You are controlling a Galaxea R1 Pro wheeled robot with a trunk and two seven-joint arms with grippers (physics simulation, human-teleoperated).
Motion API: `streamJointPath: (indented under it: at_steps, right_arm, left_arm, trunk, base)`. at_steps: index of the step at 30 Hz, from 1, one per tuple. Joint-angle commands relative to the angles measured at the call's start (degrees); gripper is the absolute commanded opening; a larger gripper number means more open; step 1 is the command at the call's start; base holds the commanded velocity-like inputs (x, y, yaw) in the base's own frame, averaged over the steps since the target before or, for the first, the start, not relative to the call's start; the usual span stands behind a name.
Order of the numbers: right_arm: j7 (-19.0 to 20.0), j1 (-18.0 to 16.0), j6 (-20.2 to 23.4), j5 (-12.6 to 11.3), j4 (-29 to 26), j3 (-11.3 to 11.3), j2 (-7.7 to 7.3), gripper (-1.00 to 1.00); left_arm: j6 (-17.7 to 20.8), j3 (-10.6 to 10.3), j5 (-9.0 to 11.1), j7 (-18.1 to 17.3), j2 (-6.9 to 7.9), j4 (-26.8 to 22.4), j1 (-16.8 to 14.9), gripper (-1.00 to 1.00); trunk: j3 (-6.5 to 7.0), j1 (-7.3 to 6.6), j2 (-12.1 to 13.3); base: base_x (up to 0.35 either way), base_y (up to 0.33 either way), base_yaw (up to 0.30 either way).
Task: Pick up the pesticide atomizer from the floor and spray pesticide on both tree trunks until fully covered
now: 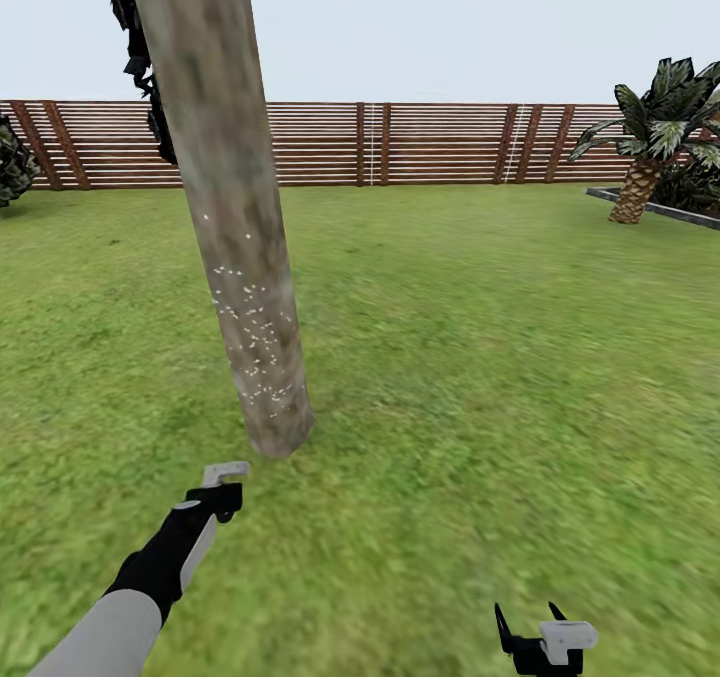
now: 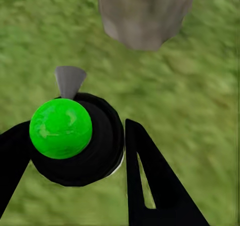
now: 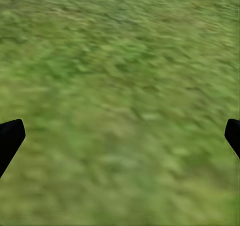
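Many white spray specks dot the tree trunk [image 1: 250, 327], mostly low down, so more spraying is probably needed. Left gripper [image 1: 222, 487] is clamped on the pesticide atomizer [image 2: 75, 136], near the trunk's foot. Right gripper [image 1: 535, 637] hangs spread wide, holding nothing.

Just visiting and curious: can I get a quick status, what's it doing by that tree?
Left pincer shut on atomizer, nozzle toward tree trunk. White specks on trunk's lower part. Right pincer open, over grass. Nothing between nozzle and trunk.
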Motion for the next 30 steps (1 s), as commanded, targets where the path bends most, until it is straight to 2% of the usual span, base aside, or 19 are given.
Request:
streamJointPath:
  at_steps: [1,7,10,14,30]
  right_arm:
    - [0.01,0.00,0.00,0.00,0.00,0.00,0.00,1.00]
    - [-0.02,0.00,0.00,0.00,-0.01,0.04,0.00,1.00]
    - [-0.02,0.00,0.00,0.00,0.00,0.08,0.06,1.00]
    - [-0.04,0.00,0.00,0.00,0.00,0.08,0.09,1.00]
    - [-0.04,0.00,0.00,0.00,0.00,0.08,0.09,1.00]
  left_arm:
    - [0.06,0.06,0.01,0.01,0.00,-0.19,0.00,-1.00]
    - [-0.01,-0.02,0.14,0.02,-1.07,0.02,0.00,-1.00]
    - [-2.83,-0.02,0.25,0.18,-1.39,0.15,0.00,-1.00]
    - [-3.17,-0.02,0.30,0.19,-1.50,0.17,0.00,-1.00]
    - [-3.28,-0.02,0.16,0.20,-1.93,0.24,0.00,-1.00]
  trunk:
    - [0.00,0.00,0.00]
    - [0.00,0.00,0.00]
    - [0.00,0.00,0.00]
    - [0.00,0.00,0.00]
    - [0.00,0.00,0.00]
  base:
    - [0.201,-0.136,0.000]
    - [0.238,-0.158,0.000]
    - [0.146,-0.237,0.000]
    - [0.043,-0.267,0.037]
    - [0.001,-0.274,0.258]
